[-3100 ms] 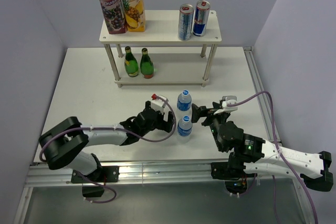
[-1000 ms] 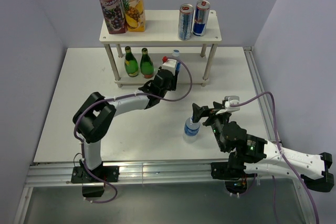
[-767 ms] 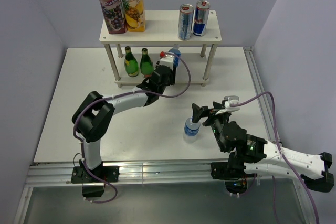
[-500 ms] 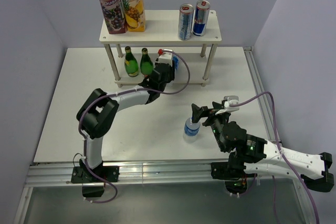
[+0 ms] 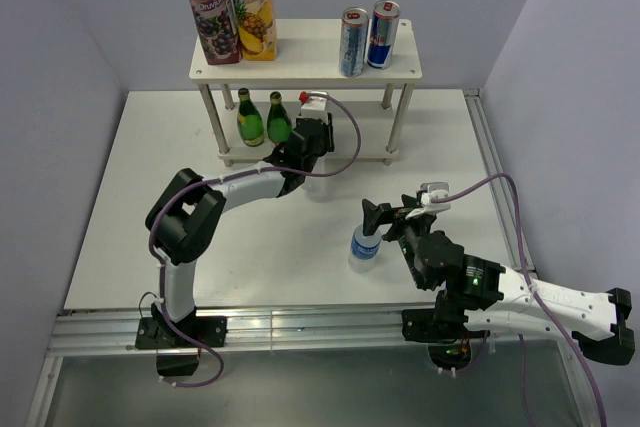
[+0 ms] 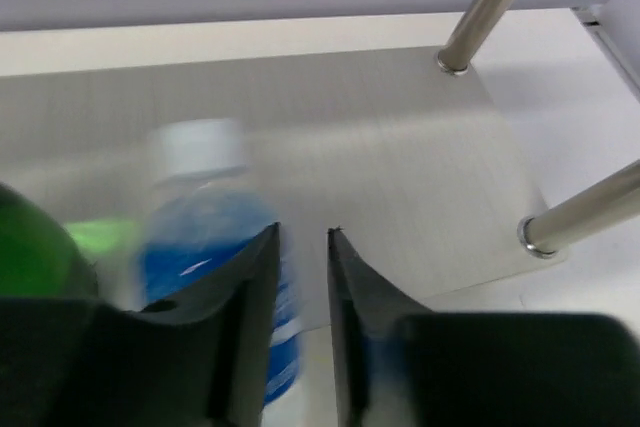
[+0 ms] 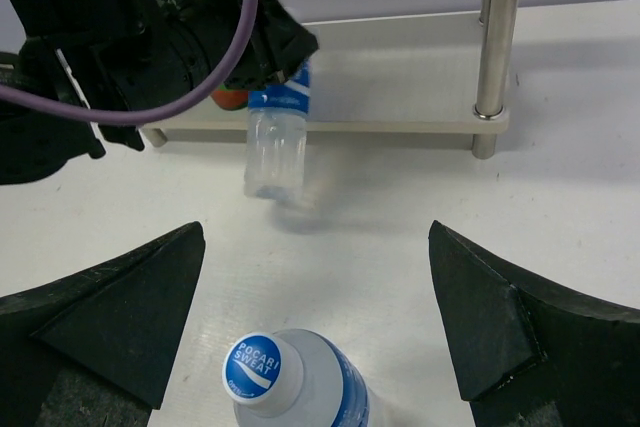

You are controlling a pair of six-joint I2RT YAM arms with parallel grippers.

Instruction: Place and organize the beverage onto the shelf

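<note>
The shelf (image 5: 305,65) stands at the back of the table. My left gripper (image 6: 303,232) reaches to the front of the lower board (image 6: 380,147). Its fingers are nearly together, and only the board shows in the gap between them. A blue-labelled water bottle (image 6: 205,237) is blurred just left of the left finger, outside the jaws. In the right wrist view this bottle (image 7: 277,147) hangs tilted under the left gripper (image 7: 285,57), its clear base down near the table. My right gripper (image 7: 315,237) stands wide open behind a second bottle (image 7: 290,387), which is upright.
Two green bottles (image 5: 250,119) (image 5: 279,119) stand at the left of the lower board. Two juice cartons (image 5: 228,5) and two cans (image 5: 353,42) (image 5: 383,34) are on the top board. Metal posts (image 6: 490,7) (image 6: 590,212) mark the board's right end.
My left arm carried the first bottle from mid-table to the lower board. The bottle now sits blurred beside the shut fingers, lower in front of the board. My right gripper barely moved.
</note>
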